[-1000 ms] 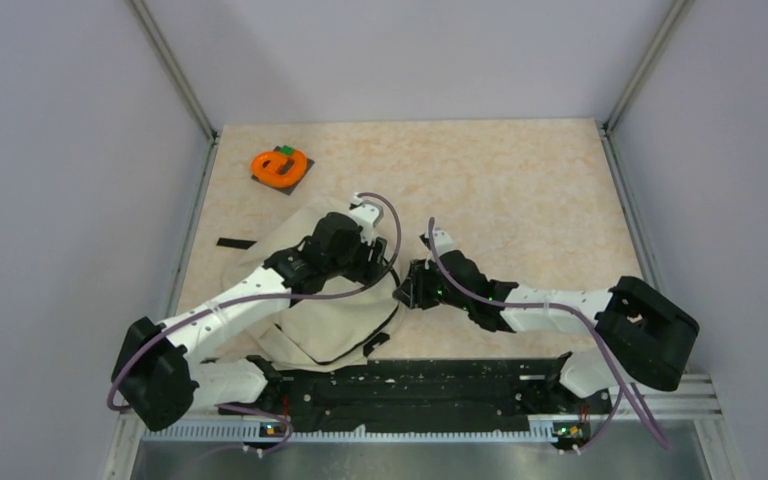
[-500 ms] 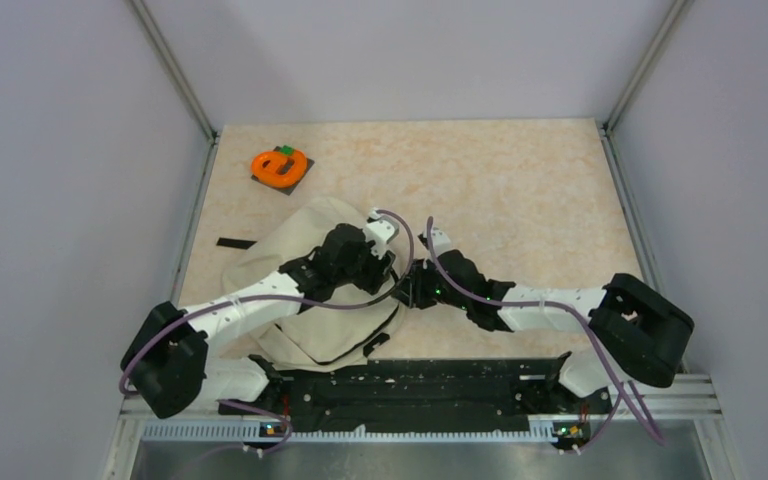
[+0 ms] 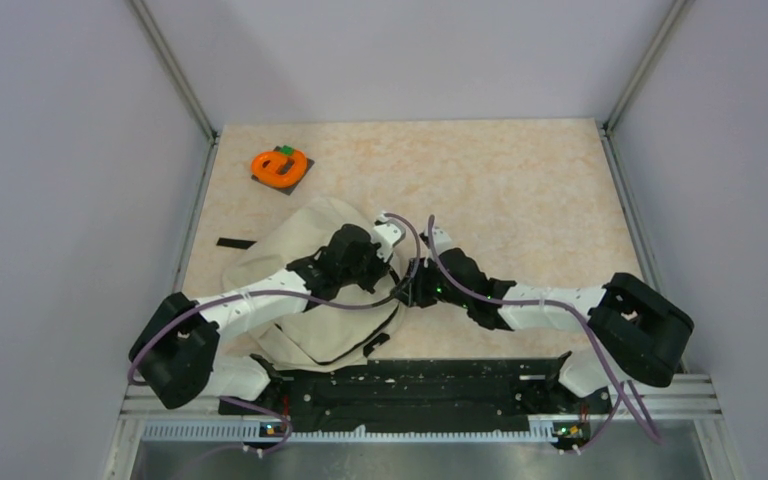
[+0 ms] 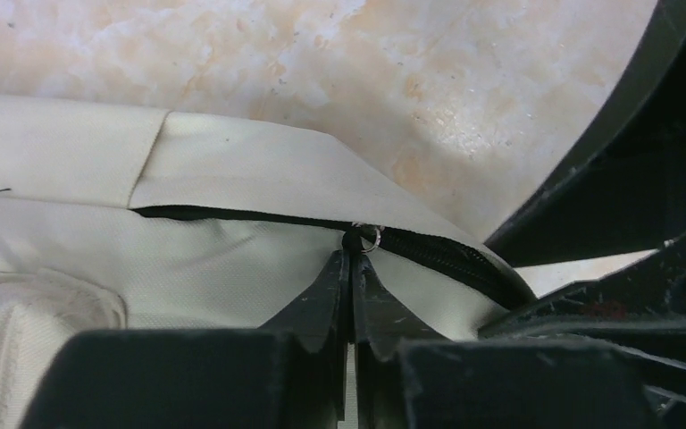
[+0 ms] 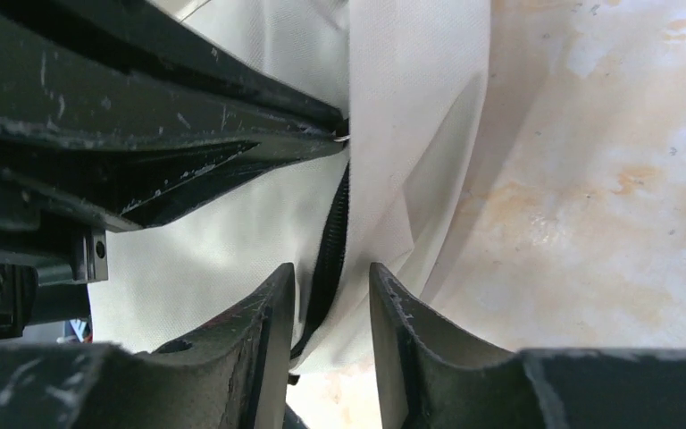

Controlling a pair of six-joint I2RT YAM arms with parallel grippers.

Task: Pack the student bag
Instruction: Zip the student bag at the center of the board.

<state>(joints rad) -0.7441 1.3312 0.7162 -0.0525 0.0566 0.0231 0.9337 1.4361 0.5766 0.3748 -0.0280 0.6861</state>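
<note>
The student bag [image 3: 280, 250], cream fabric with black zipper trim, lies flat at the near left of the table. My left gripper [image 3: 400, 270] is at its right edge, shut on the small zipper pull [image 4: 368, 238], and its tips [image 4: 353, 261] meet just under the pull's ring. The black zipper [image 4: 438, 255] runs off to the right of the pull. My right gripper [image 3: 412, 288] faces the left one from the right. Its jaws [image 5: 330, 277] are partly open around the bag's folded edge [image 5: 411, 89], with the zipper [image 5: 330, 241] between them. The left gripper's fingers [image 5: 188, 134] show just above.
An orange ring-shaped object on a dark square [image 3: 280, 165] sits at the far left of the table. A short black strip [image 3: 235, 243] lies by the left edge, beside the bag. The black rail [image 3: 410, 385] holding the arm bases runs along the near edge.
My left arm has come down a little at the zipper end, and its jaws have gone from open to shut on the pull. The right gripper opened slightly and stayed in place.
</note>
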